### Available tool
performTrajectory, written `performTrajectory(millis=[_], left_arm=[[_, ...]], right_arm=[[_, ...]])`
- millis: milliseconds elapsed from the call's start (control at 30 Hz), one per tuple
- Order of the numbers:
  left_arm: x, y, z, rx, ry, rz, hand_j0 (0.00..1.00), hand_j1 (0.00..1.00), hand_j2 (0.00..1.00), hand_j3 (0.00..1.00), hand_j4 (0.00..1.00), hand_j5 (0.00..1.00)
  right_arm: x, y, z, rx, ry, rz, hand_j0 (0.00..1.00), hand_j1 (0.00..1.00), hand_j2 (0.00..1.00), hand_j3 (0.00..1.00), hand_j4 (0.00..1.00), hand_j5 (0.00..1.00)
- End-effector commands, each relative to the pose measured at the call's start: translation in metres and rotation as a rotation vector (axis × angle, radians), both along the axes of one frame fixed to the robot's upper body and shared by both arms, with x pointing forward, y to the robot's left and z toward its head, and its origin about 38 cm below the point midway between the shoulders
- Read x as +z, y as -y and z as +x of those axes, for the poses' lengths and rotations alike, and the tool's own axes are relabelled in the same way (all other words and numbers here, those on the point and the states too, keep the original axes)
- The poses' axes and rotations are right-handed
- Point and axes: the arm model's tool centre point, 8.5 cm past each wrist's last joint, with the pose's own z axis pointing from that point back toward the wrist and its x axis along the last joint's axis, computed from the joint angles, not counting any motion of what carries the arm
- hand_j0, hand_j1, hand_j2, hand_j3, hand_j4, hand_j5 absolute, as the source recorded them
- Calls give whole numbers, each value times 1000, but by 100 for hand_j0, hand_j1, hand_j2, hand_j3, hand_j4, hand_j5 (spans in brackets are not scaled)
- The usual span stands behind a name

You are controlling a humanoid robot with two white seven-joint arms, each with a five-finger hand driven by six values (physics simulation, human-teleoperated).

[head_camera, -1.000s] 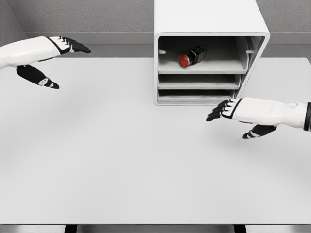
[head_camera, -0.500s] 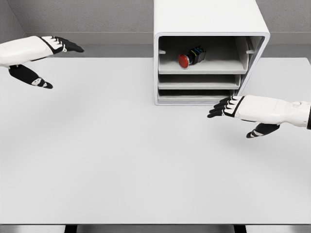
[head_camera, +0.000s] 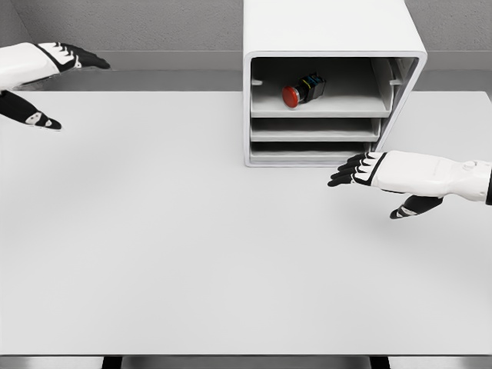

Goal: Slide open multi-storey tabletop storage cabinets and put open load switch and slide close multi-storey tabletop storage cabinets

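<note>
The small load switch with a round red button (head_camera: 302, 88) lies on its side in the top compartment of the white box-shaped storage cabinet (head_camera: 330, 31), which stands at the far edge of the pale grey tabletop (head_camera: 192, 254) with its front open. The right robot hand (head_camera: 369, 171) hovers just in front of the cabinet's lower right corner, fingers straight, loosely spread and holding nothing, while the left robot hand (head_camera: 46, 65) hangs far off at the upper left, likewise empty and spread. The likely trouble is in closing: pushing off-centre from that right corner could skew the tray or shove the whole light cabinet backward, and a jolt might roll the switch about.
</note>
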Motion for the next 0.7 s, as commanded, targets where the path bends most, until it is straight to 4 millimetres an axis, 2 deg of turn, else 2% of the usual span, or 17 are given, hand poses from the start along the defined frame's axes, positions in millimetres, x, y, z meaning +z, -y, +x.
performTrajectory(millis=[0, 133, 267, 500, 667], left_arm=[[5, -6, 0, 16, 8, -11, 100, 100, 100, 100, 100, 100], [4, -5, 2, 18, 9, -19, 100, 100, 100, 100, 100, 100], [-14, 27, 9, -47, -10, -82, 100, 100, 100, 100, 100, 100], [-27, 51, 14, -94, -29, -126, 100, 100, 100, 100, 100, 100], [-25, 45, 13, -82, -26, -116, 100, 100, 100, 100, 100, 100]], right_arm=[[1, 0, 0, -2, -2, 5, 100, 100, 100, 100, 100, 100], [0, 0, 0, -1, -3, 5, 100, 100, 100, 100, 100, 100], [0, 0, 0, -1, -3, 5, 100, 100, 100, 100, 100, 100], [0, 0, 0, -1, -3, 5, 100, 100, 100, 100, 100, 100], [-1, 0, -1, -1, -7, 6, 100, 100, 100, 100, 100, 100]])
